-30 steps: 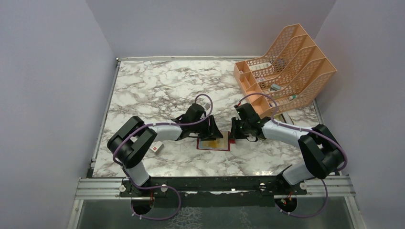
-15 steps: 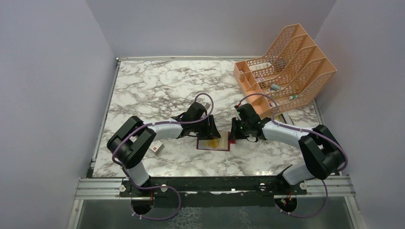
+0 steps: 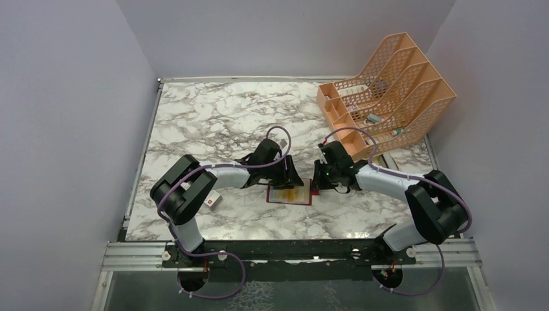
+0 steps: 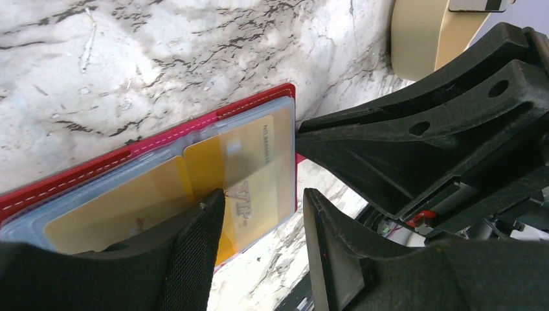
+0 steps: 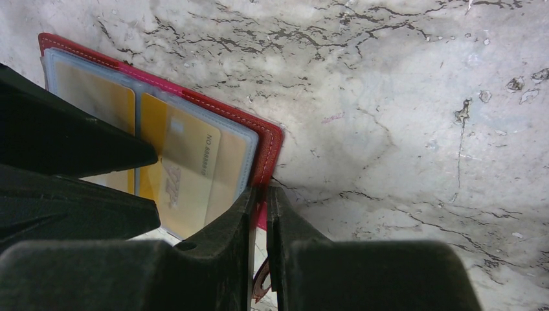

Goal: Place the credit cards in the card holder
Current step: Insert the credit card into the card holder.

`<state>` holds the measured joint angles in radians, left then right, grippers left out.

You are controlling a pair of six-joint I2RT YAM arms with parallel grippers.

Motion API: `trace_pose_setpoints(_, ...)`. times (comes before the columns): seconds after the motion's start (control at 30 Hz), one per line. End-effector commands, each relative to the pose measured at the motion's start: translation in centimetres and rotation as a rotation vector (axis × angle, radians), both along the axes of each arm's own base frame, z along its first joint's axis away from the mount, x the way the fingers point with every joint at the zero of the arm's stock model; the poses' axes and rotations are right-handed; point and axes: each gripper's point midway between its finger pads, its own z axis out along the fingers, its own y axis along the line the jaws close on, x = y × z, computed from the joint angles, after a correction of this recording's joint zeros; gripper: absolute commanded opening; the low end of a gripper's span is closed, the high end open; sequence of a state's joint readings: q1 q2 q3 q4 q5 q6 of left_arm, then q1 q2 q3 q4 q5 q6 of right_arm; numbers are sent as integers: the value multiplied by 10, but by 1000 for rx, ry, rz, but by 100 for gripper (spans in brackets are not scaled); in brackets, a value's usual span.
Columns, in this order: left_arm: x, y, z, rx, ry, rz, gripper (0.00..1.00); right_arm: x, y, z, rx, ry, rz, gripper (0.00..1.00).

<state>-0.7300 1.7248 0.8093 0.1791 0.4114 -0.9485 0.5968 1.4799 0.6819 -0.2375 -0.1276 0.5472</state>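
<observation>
Red leather-like bifold card holder (image 3: pixel 289 195) lies open and flat on the white-and-grey marble table (image 3: pixel 213 116), at the centre between my two arms. Its clear plastic pockets face up. A thin gold-yellow plastic credit card (image 4: pixel 259 168) sits under the clear sleeve at the holder's right end. More gold-yellow shows in the adjoining pocket; I can't tell whether that is a second card. My left gripper (image 4: pixel 259 201) is over the holder's far edge with its jaws apart and nothing between them. One finger (image 4: pixel 194 240) has its tip on the sleeve over the card. My right gripper (image 5: pixel 261 194) is at the holder's right edge, jaws nearly together, pinching the red border there. The two grippers are near each other but not touching. A small white box with a red mark (image 3: pixel 211 201) lies beside the left arm. A peach-orange mesh file rack (image 3: pixel 388 84) stands at the far right corner, well apart.
</observation>
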Motion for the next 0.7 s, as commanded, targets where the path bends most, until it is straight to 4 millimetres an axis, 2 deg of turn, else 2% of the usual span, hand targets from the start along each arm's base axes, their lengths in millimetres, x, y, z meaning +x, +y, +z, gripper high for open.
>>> trace_pose_setpoints(0.0, -9, -8, -2, -43, 26, -28, 51, -4, 4, 2, 19, 0, 6, 11)
trace_pose_setpoints(0.2, -5, -10, 10, -48, -3, -29, 51, -4, 3, 0, 15, 3, 5, 11)
trace_pose_setpoints(0.27, -3, -3, 9, 7, -19, -31, 51, -5, 2, 0, 14, 2, 6, 11)
trace_pose_setpoints(0.3, 0, -2, 18, 15, -48, -30, 51, -5, 2, 0, 13, 2, 5, 11)
trace_pose_setpoints(0.37, 4, 4, 22, 56, -78, -25, 52, -5, 2, 0, 13, 1, 5, 11)
trace_pose_setpoints(0.53, 8, 17, 17, 145, -99, -12, 53, -5, 2, 0, 11, 1, 5, 11)
trace_pose_setpoints(0.67, 6, 18, 10, 160, -85, -17, 54, -5, 2, 1, 13, -1, 7, 11)
